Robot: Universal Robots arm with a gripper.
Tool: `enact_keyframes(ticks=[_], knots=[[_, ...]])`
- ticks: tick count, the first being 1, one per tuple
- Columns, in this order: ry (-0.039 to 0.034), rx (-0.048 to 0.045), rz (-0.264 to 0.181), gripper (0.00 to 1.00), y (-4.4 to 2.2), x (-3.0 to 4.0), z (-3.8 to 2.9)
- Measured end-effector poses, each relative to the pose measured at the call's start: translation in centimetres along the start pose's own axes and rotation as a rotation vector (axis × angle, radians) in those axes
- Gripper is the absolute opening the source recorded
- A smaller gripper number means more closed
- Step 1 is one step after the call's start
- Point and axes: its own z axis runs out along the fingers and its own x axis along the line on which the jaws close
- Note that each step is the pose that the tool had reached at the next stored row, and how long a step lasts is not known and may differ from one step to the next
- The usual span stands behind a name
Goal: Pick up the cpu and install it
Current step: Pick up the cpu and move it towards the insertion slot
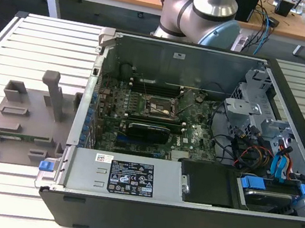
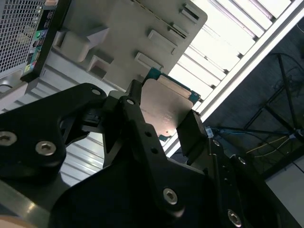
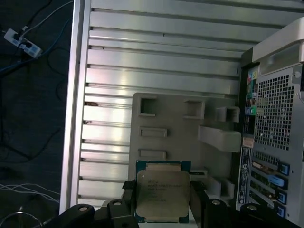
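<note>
The gripper [image 3: 163, 199] is clamped on the cpu [image 3: 163, 190] by its edges, and a slip or tilt could misseat it in the socket [image 1: 161, 109], bending pins.

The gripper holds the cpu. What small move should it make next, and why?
Probably a short carry toward the computer case: the gripper clamps the cpu above the grey tray, and the socket lies inside that case.

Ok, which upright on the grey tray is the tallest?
The slim post near the grey tray's middle; the blocks around it are low and squat. The gripper holds the cpu.
</note>
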Motion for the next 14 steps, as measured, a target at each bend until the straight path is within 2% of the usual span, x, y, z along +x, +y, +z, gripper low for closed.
enact_keyframes(ticks=[5,11,12,13,14], knots=[[0.0000,0.0000,0.000,0.55,0.00,-0.03,-1.13],[0.0000,0.0000,0.000,0.55,-0.01,-0.05,-2.05],[0.0001,0.0001,0.000,0.55,-0.01,-0.39,-2.93],[0.0001,0.0003,0.000,0.55,-0.07,-1.84,-2.76],[0.0003,0.0004,0.000,0.55,-0.08,-2.35,-2.70]])
